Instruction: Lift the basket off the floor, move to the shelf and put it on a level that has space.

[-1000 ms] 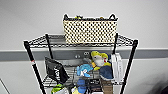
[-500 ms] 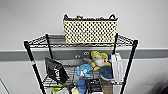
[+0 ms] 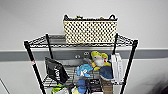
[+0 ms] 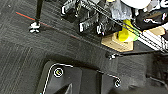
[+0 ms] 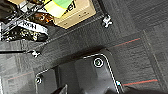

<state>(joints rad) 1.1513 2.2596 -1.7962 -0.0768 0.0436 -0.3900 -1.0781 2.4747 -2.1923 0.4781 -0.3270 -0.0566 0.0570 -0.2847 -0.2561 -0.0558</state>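
Note:
The cream woven basket point(image 3: 90, 30) with its dark rim and two small loop handles stands upright on the top wire level point(image 3: 53, 41) of the black shelf point(image 3: 32, 62), toward the right half of that tier. Nothing touches it. Both wrist views look down at the dark grey floor point(image 4: 22, 57) point(image 5: 140, 22) with thin red lines, beside the shelf's caster wheels point(image 4: 34, 26) point(image 5: 107, 21).
The tier below holds plush toys point(image 3: 98, 61), a black box point(image 3: 55, 70) and a white box point(image 3: 116, 67). A cardboard box point(image 5: 75, 13) and other items sit on the lowest tier near the floor. A pale wall with a grey band stands behind the rack.

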